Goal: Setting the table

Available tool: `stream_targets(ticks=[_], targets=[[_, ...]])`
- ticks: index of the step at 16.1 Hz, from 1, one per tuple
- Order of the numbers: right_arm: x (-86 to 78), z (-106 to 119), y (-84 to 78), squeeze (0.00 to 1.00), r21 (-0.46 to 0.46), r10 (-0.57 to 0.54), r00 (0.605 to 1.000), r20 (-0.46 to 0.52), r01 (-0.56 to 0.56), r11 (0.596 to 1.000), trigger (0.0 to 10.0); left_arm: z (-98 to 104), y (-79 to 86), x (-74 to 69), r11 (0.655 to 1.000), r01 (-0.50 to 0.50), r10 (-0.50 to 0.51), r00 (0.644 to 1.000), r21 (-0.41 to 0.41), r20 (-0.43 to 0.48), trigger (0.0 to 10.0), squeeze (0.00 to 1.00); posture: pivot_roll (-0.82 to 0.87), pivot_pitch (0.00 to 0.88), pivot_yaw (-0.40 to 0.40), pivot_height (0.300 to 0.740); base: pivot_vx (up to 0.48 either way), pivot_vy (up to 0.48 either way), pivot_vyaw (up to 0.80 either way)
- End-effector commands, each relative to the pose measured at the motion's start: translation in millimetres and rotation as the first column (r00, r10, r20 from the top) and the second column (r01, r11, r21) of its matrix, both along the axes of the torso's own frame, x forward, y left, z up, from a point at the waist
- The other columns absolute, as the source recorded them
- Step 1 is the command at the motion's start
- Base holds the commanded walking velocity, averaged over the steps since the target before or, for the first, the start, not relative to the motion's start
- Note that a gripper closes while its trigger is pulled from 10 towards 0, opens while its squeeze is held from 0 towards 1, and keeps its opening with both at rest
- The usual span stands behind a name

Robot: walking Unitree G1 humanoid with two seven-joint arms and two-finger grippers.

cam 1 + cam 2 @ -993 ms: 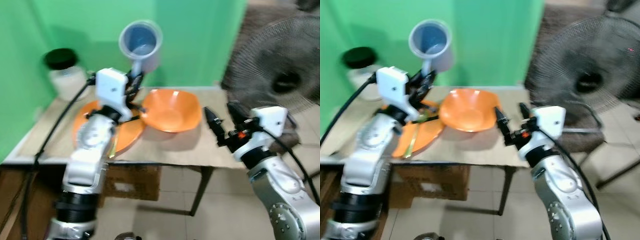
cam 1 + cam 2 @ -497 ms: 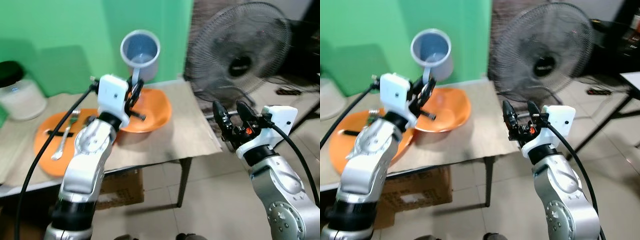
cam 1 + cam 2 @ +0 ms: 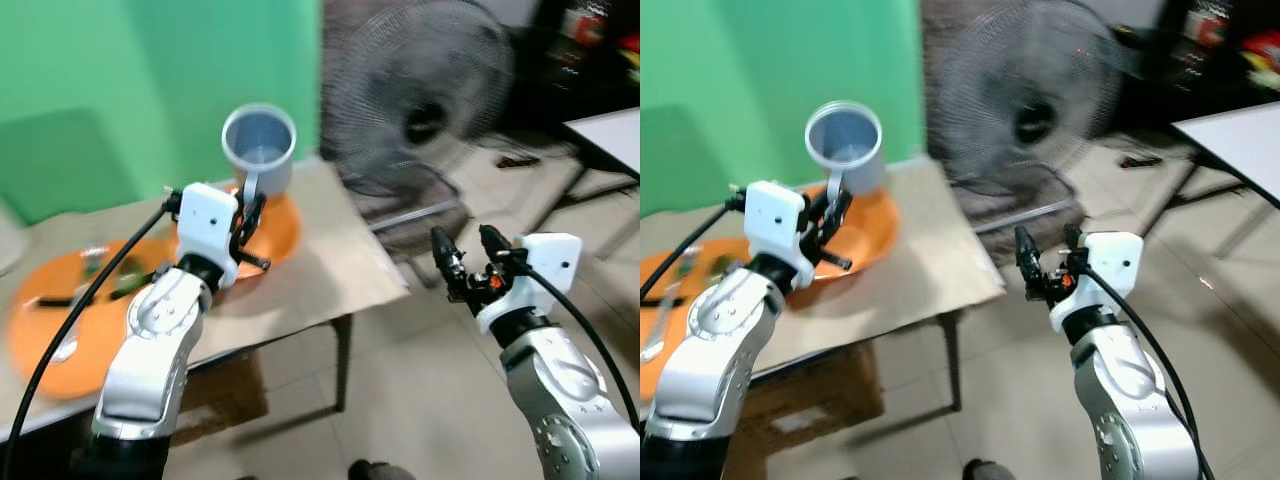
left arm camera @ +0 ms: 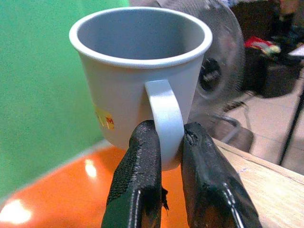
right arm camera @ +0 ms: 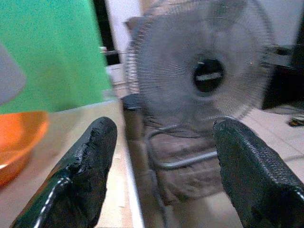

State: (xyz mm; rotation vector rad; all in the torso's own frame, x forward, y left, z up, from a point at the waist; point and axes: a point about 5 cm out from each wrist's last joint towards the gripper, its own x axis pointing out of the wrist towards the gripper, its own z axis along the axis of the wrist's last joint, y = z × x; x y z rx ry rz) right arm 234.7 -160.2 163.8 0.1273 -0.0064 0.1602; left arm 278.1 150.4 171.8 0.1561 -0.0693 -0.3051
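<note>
aloft, grey mug in left end effector

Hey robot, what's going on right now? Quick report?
Left gripper clamped on grey mug handle, above orange bowl. Right gripper open, empty. Fan beside table.

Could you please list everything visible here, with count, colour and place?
mug: one, grey, upright, held by its handle above the bowl.
bowl: one, orange, on the table under the mug.
plate: one, orange, on the table's left side.
fork: one, silver, lying on the plate.
table: one, tan top, before the green wall.
fan: one, grey, on the floor to the right of the table.
left claw: shut on the mug's handle.
right claw: open, off the table's right edge, holding nothing.
</note>
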Motion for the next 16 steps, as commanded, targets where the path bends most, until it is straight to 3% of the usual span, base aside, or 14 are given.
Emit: stream_targets(ticks=[1,4,6,8,16], targets=[[2.7,1.6,-0.5,0.00,-0.003,-0.014,1.000,0.008,0.014,1.000,10.0,5.8,4.7,0.2,1.000,-0.020,0.020,1.000,-0.004,0.020,10.0,0.00,0.03,0.000,0.028,0.740,0.000,0.000,-0.80],[3.4,-10.3,-7.3,0.00,0.004,-0.081,0.996,-0.041,0.082,0.997,10.0,8.7,-7.0,-0.8,0.998,-0.008,0.009,1.000,-0.063,0.021,10.0,0.00,0.04,0.000,0.025,0.740,0.000,0.000,-0.80],[4.8,-11.1,1.1,0.00,-0.027,-0.048,0.998,-0.038,0.047,0.999,10.0,-0.3,-8.1,-2.1,1.000,0.000,-0.001,1.000,-0.020,-0.030,10.0,0.00,0.03,0.000,0.031,0.740,0.000,0.000,-0.80],[2.3,-11.0,-1.8,0.00,-0.027,-0.065,0.997,-0.040,0.064,0.998,10.0,-1.2,-3.7,-0.7,0.999,-0.049,0.049,0.999,0.021,-0.009,10.0,0.00,0.03,0.000,0.034,0.740,0.000,0.000,-0.80],[6.6,-7.3,-0.3,0.00,-0.054,-0.045,0.999,-0.025,0.044,0.998,10.0,7.5,-9.7,2.0,0.999,-0.042,0.040,0.997,0.016,0.064,10.0,0.00,0.03,0.000,0.029,0.740,0.000,0.000,-0.80]])
